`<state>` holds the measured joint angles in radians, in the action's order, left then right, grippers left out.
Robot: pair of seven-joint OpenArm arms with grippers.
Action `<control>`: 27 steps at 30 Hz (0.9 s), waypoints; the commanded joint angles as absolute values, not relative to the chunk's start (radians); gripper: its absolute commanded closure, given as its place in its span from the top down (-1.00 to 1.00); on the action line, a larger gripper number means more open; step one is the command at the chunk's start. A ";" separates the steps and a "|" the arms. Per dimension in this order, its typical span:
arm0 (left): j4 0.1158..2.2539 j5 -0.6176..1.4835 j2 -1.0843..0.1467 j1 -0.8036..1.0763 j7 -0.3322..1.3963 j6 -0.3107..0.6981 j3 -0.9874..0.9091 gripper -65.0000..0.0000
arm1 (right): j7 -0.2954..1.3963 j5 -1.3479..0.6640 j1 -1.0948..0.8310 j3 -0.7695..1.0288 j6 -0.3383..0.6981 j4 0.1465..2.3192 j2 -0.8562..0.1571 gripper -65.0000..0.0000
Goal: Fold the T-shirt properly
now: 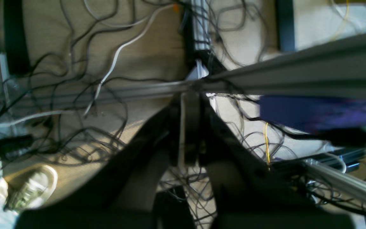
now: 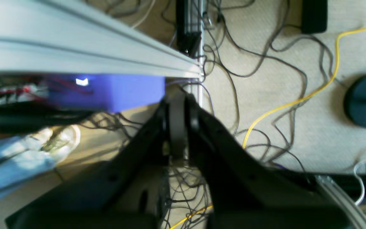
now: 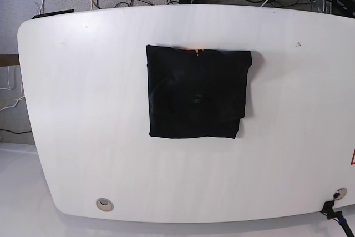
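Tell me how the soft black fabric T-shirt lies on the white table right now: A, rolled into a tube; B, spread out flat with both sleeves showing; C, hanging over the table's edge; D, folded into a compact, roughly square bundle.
D: in the base view the T-shirt lies flat near the middle of the white table as a roughly square bundle, no sleeves spread out, with a small orange tag at its far edge.
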<state>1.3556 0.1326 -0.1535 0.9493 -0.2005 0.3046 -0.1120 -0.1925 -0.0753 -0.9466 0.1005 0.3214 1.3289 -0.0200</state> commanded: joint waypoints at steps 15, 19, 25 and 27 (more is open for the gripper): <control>0.763 0.130 -0.150 0.616 -0.199 0.309 -0.021 -1.00 | -0.277 -0.074 -0.582 0.101 0.328 0.671 -0.085 -1.00; 0.564 0.130 -0.148 0.501 -0.199 0.308 0.005 -1.00 | -0.277 -0.074 -0.490 0.101 0.332 0.558 -0.102 -1.00; 0.314 0.128 -0.148 0.314 -0.199 0.306 0.007 -1.00 | -0.277 -0.073 -0.372 0.091 0.334 0.414 -0.108 -1.00; 0.236 0.128 -0.148 0.269 -0.197 0.305 0.007 -1.00 | -0.277 -0.073 -0.328 0.053 0.328 0.361 -0.110 -1.00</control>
